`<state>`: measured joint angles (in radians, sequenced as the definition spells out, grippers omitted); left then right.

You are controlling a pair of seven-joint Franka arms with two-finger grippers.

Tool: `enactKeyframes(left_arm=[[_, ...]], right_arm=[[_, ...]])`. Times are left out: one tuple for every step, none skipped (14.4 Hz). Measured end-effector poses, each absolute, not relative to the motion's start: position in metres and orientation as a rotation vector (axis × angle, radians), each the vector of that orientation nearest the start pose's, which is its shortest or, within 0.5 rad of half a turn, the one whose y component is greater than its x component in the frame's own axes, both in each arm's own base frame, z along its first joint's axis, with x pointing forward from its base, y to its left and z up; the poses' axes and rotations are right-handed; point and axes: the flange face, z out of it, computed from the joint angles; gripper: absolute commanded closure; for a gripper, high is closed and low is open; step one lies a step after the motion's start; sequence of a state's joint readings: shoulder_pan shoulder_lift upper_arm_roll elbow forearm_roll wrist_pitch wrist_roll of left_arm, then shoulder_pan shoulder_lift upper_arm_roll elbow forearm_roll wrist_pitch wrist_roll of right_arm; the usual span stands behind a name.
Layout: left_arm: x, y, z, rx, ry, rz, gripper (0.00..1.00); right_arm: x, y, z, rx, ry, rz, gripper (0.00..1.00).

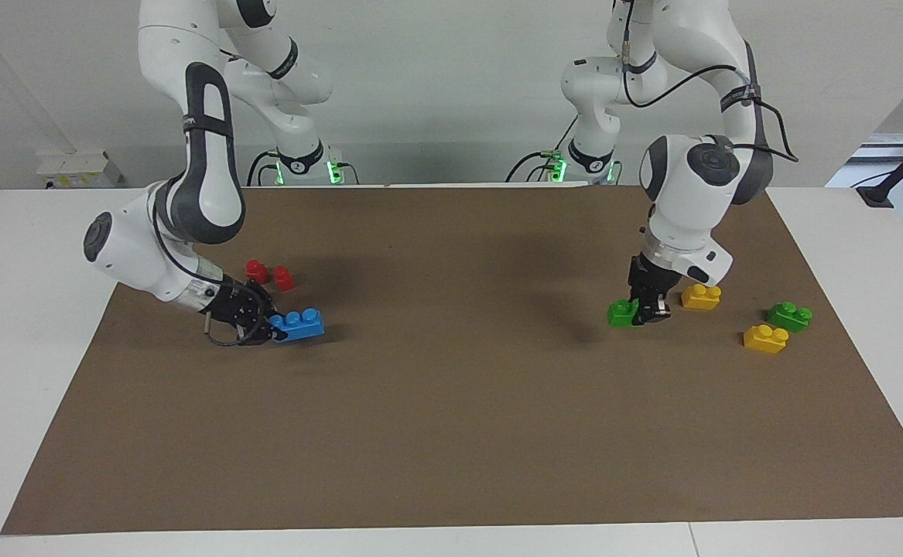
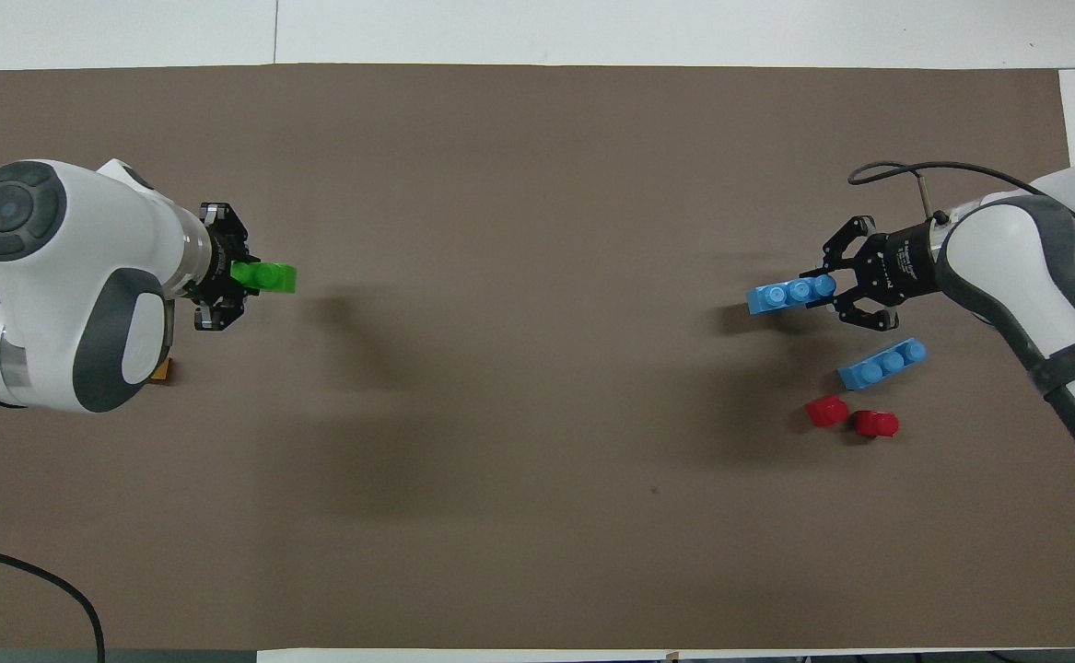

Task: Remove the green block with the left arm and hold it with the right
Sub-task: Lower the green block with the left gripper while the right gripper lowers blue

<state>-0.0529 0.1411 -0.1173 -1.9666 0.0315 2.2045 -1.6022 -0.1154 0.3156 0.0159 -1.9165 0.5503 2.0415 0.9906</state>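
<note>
My left gripper (image 1: 647, 309) is shut on the green block (image 1: 621, 313) and holds it low over the brown mat, next to a yellow brick (image 1: 701, 296). In the overhead view the green block (image 2: 265, 276) sticks out of the left gripper (image 2: 238, 276) toward the table's middle. My right gripper (image 1: 269, 325) is shut on one end of a blue three-stud brick (image 1: 298, 323), low over the mat at the right arm's end. The overhead view shows the same hold by the right gripper (image 2: 823, 287) on the blue brick (image 2: 790, 295).
A second green brick (image 1: 789, 316) and another yellow brick (image 1: 765, 338) lie at the left arm's end. Two red bricks (image 2: 850, 421) and a second blue brick (image 2: 881, 363) lie near the right gripper. The brown mat (image 1: 451, 433) covers the table.
</note>
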Motion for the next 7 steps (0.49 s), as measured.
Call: enactKeyframes(left_arm=[[0.59, -0.086, 0.411, -2.497, -2.011, -0.114, 1.0], [0.591, -0.079, 0.411, -2.559, -1.927, -0.115, 1.0], [0.591, -0.075, 0.41, -2.619, -1.838, -0.114, 1.0], [0.591, -0.071, 0.408, -2.665, -1.763, -0.111, 1.0], [0.592, -0.063, 0.405, -2.694, -1.709, -0.107, 1.0], [0.594, -0.055, 0.4, -2.714, -1.666, -0.097, 1.0], [0.595, -0.048, 0.393, -2.724, -1.639, -0.083, 1.0]], right_arm=[[0.6, -0.037, 0.314, -2.112, 1.767, 0.531, 1.0], [0.599, -0.042, 0.308, -2.114, 1.764, 0.538, 1.0], [0.598, -0.048, 0.303, -2.121, 1.753, 0.54, 1.0], [0.597, -0.055, 0.299, -2.127, 1.74, 0.538, 1.0], [0.596, -0.063, 0.296, -2.131, 1.728, 0.536, 1.0], [0.595, -0.07, 0.294, -2.135, 1.719, 0.533, 1.0], [0.594, -0.074, 0.293, -2.135, 1.715, 0.531, 1.0]])
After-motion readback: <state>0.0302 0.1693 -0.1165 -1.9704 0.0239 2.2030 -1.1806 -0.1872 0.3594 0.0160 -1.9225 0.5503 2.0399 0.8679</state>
